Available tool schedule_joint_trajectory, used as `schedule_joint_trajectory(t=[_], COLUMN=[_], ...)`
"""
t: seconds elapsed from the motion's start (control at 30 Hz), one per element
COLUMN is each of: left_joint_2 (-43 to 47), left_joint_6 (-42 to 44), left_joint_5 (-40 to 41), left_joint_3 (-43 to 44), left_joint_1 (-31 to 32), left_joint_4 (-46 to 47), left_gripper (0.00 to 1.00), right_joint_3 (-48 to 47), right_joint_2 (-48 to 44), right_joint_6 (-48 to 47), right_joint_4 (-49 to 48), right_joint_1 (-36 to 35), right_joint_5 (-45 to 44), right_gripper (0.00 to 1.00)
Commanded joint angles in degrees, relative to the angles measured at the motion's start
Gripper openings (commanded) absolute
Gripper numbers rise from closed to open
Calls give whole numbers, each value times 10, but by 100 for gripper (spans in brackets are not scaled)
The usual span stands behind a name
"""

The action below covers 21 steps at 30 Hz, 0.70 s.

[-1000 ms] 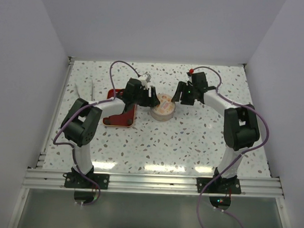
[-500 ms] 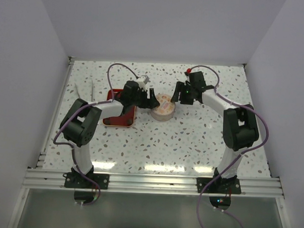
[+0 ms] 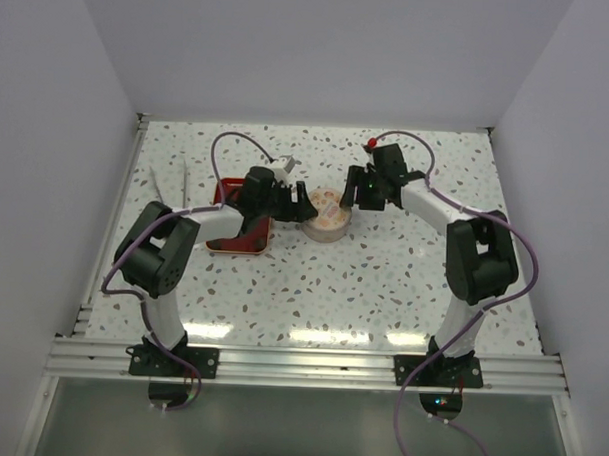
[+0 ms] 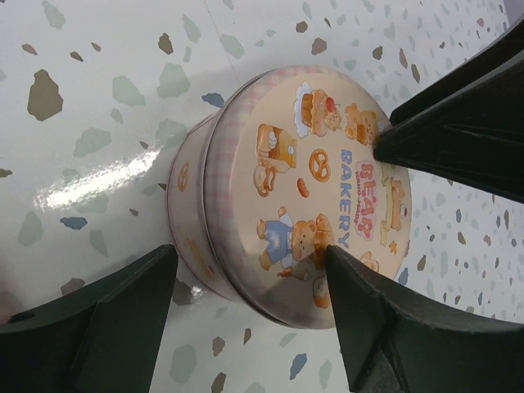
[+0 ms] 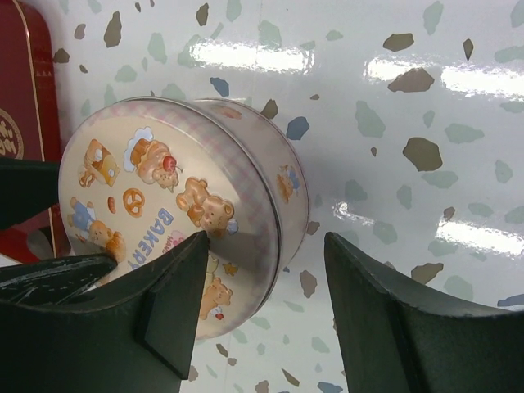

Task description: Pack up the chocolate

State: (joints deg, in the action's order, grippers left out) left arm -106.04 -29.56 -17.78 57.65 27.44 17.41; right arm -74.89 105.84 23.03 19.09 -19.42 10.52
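Observation:
No chocolate shows in any view. A round tin (image 3: 327, 214) with a pink bear-bakery lid (image 4: 303, 188) stands shut on the speckled table. My left gripper (image 3: 297, 202) is open at the tin's left side. In the left wrist view (image 4: 248, 250) one fingertip (image 4: 344, 266) rests against the lid's printed top and the other finger (image 4: 123, 319) stands off the wall. My right gripper (image 3: 354, 190) is open at the tin's right side. In the right wrist view (image 5: 266, 239) one finger (image 5: 176, 286) lies over the lid (image 5: 155, 188) and the other (image 5: 377, 303) hangs over bare table.
A red rectangular tray (image 3: 242, 236) lies just left of the tin, under my left arm; its edge shows in the right wrist view (image 5: 20, 123). White walls enclose the table on three sides. A metal rail (image 3: 300, 363) runs along the near edge.
My left gripper has moved slightly toward the table's near edge. My right gripper has edged a little left. The tin has not moved.

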Motion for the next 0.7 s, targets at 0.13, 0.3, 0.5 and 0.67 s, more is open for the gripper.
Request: schedule_joint_trajectory(t=[0.13,0.3,0.5,0.67], left_joint_2=[23,14,8,5], left_joint_6=[-8,-11,-10,-12], left_joint_5=[22,20,26,21], left_joint_3=[-24,-21,-20,-28], left_joint_1=[-13,-14,-14,-14], left_joint_4=[-4,-14,-33,-40], left_gripper=[79,78,77,77], right_joint_3=[5,4,6,10], right_joint_2=[-34,-34,-31,-25], right_joint_6=[-18,-23,-26,-28], right_joint_4=[24,33,46,48], right_joint_1=[-17,-25,-37,-47], right_joint_5=[-27,-42,-64,-77], right_gripper=[62,62,62,62])
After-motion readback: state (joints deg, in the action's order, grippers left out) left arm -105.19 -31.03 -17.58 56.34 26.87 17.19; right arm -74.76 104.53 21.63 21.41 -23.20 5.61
